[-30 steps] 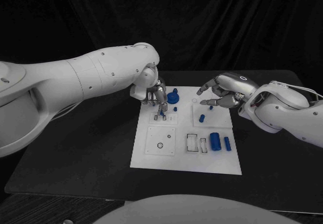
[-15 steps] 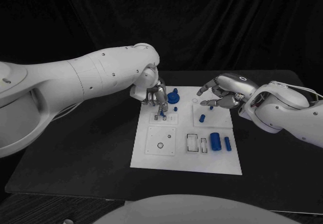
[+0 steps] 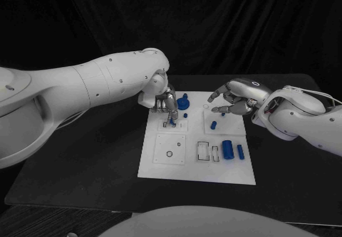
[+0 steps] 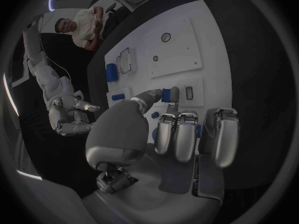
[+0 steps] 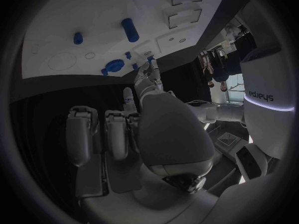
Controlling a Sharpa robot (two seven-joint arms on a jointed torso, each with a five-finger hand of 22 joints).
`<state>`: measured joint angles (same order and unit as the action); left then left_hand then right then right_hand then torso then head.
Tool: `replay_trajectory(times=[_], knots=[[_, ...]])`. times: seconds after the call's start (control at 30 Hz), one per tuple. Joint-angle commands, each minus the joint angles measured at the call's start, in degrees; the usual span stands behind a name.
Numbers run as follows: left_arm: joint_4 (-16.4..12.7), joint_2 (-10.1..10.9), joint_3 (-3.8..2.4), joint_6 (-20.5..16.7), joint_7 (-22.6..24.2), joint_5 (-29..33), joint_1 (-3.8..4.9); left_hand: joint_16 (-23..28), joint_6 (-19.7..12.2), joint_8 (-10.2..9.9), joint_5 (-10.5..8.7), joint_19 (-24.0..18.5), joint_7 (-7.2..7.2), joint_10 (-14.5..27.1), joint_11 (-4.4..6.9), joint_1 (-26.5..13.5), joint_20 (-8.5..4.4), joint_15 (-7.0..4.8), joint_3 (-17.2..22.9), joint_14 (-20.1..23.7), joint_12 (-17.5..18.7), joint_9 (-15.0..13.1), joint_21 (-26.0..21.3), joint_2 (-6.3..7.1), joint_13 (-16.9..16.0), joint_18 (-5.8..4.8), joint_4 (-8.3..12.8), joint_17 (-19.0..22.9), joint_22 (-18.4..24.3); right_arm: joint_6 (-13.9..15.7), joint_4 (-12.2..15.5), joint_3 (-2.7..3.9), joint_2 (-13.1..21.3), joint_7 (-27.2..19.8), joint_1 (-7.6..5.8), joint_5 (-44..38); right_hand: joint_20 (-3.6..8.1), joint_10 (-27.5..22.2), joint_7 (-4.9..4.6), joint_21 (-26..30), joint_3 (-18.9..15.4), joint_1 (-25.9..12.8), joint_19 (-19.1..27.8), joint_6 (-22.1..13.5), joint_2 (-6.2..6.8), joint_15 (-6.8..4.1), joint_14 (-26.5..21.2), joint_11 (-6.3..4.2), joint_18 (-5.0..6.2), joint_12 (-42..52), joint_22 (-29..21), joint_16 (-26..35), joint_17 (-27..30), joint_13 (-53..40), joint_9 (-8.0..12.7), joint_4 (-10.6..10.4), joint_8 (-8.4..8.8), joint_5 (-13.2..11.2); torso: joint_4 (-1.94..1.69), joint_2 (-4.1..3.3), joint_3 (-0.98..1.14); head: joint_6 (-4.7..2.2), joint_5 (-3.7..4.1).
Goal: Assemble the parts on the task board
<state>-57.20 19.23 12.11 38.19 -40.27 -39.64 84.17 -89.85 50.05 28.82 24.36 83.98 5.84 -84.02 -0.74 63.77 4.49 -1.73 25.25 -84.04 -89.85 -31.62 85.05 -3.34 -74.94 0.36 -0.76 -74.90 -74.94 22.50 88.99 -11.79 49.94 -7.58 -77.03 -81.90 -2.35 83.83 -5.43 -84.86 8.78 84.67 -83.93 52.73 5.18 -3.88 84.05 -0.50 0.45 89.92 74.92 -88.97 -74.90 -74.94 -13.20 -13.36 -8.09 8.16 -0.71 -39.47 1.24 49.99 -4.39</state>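
The task board [image 3: 196, 170] is lying in the middle of the black worktop [image 3: 85, 163]. The left robot hand [image 3: 164, 101] is hovering over the board's far left corner, fingers pointing down, and is pinching a small blue part [image 3: 172, 118] between thumb and a fingertip, right over a pair of small slots [image 3: 170, 125]. In the left wrist view that same blue part [image 4: 166, 94] is sitting between the thumb tip and one finger, just above the white plate. At about 1 o'clock from this hand, almost touching it, a round blue part [image 3: 183, 103] is standing on the board, with a small blue peg [image 3: 186, 115] just at its 6 o'clock.

The right robot hand [image 3: 237, 98] is hanging over the board's far right corner, fingers loosely curled and apart, grasping nothing. A short blue part [image 3: 214, 125] is lying at roughly 7 o'clock from it. A larger blue cylinder [image 3: 228, 149] and a thinner blue bar [image 3: 241, 152] are lying near the board's right edge, well apart from both hands.
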Motion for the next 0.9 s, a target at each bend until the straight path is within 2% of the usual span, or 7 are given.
replay_trajectory(times=[0.03,0.13,0.37,0.57,0.63,0.9], knots=[[-0.07,-0.18,-0.05,-0.29,-2.82,0.24,-0.17,-0.15,0.72,-0.23,0.02,2.2,-0.82,-5.98,0.12,-0.44,-0.25,-0.47,8.61,-5.96,-0.15,-0.26,-0.45,-0.14,-15.06,1.12,6.95,-15.1,-13.09,-0.99,-0.06,0.03,-0.04,1.17,0.18,-0.37,-0.41,6.17,0.13,0.25,0.14,0.22,-2.77,0.44,-0.33,0.34,5.27,0.4,1.05,0.08,13.09,0.19,-12.95,-15.06,0.08,-0.14,-0.23,-0.11,0.03,0.01,0.04,0.01,-0.23],[-0.19,-0.18,-0.05,-0.9,-2.85,0.24,-0.25,-0.15,0.72,-0.19,-0.89,2.26,-0.98,-5.98,0.26,-0.72,-0.35,-0.59,8.36,-5.96,-0.15,-1.02,-0.41,-0.11,-15.06,1.11,6.86,-15.1,-13.1,-1.18,-0.13,0.03,-0.08,1.24,0.21,-0.37,-0.43,6.17,0.12,0.33,0.16,0.26,-2.72,0.46,-0.35,0.35,5.25,0.41,1.07,0.08,13.06,0.22,-12.88,-15.06,0.09,-0.11,-0.25,-0.11,0.02,0.02,0.06,0.01,-0.3],[-0.25,-0.29,-0.05,-1.56,-2.9,0.24,-0.38,-0.15,1.05,0.42,-1.32,2.32,-1.27,-5.98,0.48,-0.93,-0.5,-0.76,7.79,-5.96,-0.15,-2.44,-0.41,-0.2,-15.06,1.09,6.66,-15.1,-13.11,-1.54,-0.39,0.03,-0.26,1.34,0.25,-0.37,-0.44,6.17,0.1,0.44,0.18,0.3,-2.65,0.5,-0.38,0.36,5.23,0.43,1.1,0.08,13.02,0.25,-12.83,-15.06,0.1,-0.09,-0.27,-0.1,-0.03,0.06,0.01,0.01,-0.24],[-0.5,-0.31,-0.05,-1.48,-2.57,-2.13,-0.5,-0.15,1.56,2.49,-1.64,2.54,-1.98,-5.98,1.06,-1.22,-0.95,-1.27,7.07,-5.96,-0.15,-6.01,-0.27,-0.08,-15.06,1.03,6.48,-15.1,-13.2,-1.98,-0.49,0.03,-0.38,1.46,0.28,-0.37,-0.46,6.17,0.08,0.53,0.22,0.37,-2.6,0.54,-0.42,0.38,5.21,0.45,1.12,0.08,12.99,0.29,-12.77,-15.06,0.12,-0.04,-0.29,-0.08,-0.14,0.1,0.09,0.01,-0.15],[-0.47,-0.31,-0.05,-1.5,-2.34,-3.03,-0.54,-0.15,1.33,2.93,-2.59,2.46,-2.13,-5.98,1.21,-1.39,-1.09,-1.4,6.81,-5.96,-0.15,-7.14,-0.44,-0.05,-15.06,1.07,6.28,-15.1,-13.15,-2.09,-0.52,0.03,-0.39,1.49,0.29,-0.37,-0.46,6.17,0.08,0.53,0.22,0.37,-2.6,0.54,-0.42,0.38,5.21,0.45,1.12,0.08,12.99,0.29,-12.77,-15.06,0.12,-0.04,-0.29,-0.08,-0.15,0.08,0.08,0.01,-0.26],[-0.42,-0.21,-0.05,-1.86,-1.97,-4.51,-0.66,-0.15,1.14,3.01,-2.84,2.5,-2.17,-5.98,1.25,-1.47,-1.15,-1.44,6.76,-5.96,-0.15,-7.6,-0.4,-0.11,-15.06,1.05,6.16,-15.1,-13.17,-2.54,-0.66,0.03,-0.5,1.55,0.38,-0.37,-0.48,6.17,0.06,0.54,0.24,0.42,-2.59,0.57,-0.45,0.39,5.18,0.46,1.13,0.08,12.99,0.33,-12.71,-15.06,0.13,0.0,-0.3,-0.05,0.06,0.0,0.05,0.01,-0.7]])
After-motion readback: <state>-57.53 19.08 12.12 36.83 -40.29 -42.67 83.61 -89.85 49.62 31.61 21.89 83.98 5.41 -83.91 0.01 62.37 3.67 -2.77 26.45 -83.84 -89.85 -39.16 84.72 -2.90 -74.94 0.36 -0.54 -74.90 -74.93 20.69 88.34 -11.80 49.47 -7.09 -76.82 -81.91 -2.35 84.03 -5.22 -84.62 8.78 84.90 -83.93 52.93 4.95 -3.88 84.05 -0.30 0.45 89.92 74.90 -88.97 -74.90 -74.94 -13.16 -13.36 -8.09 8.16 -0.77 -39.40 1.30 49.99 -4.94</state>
